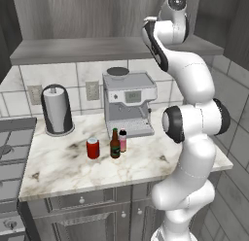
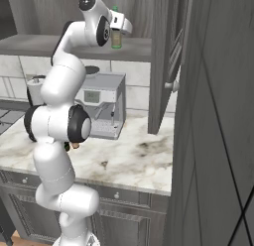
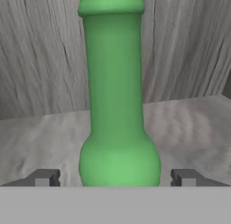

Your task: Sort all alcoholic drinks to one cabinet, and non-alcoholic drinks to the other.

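You have the gripper (image 3: 115, 178) up inside the open wall cabinet (image 2: 134, 46), its jaws spread wide with the two finger tips (image 3: 43, 178) standing clear on either side of the green beer bottle (image 3: 116, 110); nothing is pinched, and there is a visible gap between each tip and the glass. In the hand view the bottle stands upright on the grey shelf floor (image 3: 189, 128), its neck rising past the top of the picture, with the wood-grain back wall behind it. From the right base view you can see the bottle near the front edge of that shelf, just beside the hand, with the cabinet door (image 2: 171, 61) swung open to the right. Down on the marble counter (image 1: 58, 167) the other drinks are grouped near the middle, in front of the coffee machine (image 1: 129, 104): the red soda can (image 1: 93, 148) to the left, the dark brown beer bottle (image 1: 115, 144) just beside it, and the small pink bottle (image 1: 122, 140) close behind the brown one. A paper towel holder (image 1: 57, 110) stands at the counter's back left corner.
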Motion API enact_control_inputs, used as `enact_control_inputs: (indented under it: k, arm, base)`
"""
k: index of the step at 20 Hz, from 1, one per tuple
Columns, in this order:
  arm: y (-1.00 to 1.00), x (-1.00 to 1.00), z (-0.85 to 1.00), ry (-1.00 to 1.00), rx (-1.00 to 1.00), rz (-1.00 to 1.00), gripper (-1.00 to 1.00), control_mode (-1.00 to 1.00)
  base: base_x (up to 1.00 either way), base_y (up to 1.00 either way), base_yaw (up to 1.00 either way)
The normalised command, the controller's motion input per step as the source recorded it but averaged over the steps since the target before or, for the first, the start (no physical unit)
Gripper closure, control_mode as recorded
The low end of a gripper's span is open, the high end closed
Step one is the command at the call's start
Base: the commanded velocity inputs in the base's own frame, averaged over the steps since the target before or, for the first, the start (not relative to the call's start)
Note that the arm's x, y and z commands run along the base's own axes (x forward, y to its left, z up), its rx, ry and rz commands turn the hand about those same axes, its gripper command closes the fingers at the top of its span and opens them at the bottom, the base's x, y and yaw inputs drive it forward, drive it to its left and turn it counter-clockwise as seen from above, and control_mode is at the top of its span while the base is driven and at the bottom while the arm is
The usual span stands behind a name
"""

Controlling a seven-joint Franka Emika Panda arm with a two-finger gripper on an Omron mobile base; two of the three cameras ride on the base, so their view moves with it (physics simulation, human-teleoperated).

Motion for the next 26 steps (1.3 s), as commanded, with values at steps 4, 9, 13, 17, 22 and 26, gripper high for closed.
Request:
enact_control_inputs:
  k: [4, 9, 13, 17, 22, 26]
  arm:
    - [-0.06, 0.03, 0.0, 0.0, 0.0, 0.0, -1.0, -1.0]
    - [-0.01, -0.23, 0.05, 0.0, 0.0, 0.0, -1.0, -1.0]
    - [-0.01, -0.5, 0.13, 0.0, 0.0, 0.0, -1.0, -1.0]
    - [0.01, -0.68, 0.01, 0.0, -0.05, 0.02, -1.0, -1.0]
    - [0.11, -0.72, -0.11, 0.0, -0.02, 0.04, -1.0, -1.0]
    - [0.13, -0.82, -0.2, 0.0, -0.02, 0.07, -1.0, -1.0]
  base:
    - [0.0, 0.0, 0.0]
    - [0.0, 0.0, 0.0]
    - [0.0, 0.0, 0.0]
    - [0.0, 0.0, 0.0]
    - [0.0, 0.0, 0.0]
    - [0.0, 0.0, 0.0]
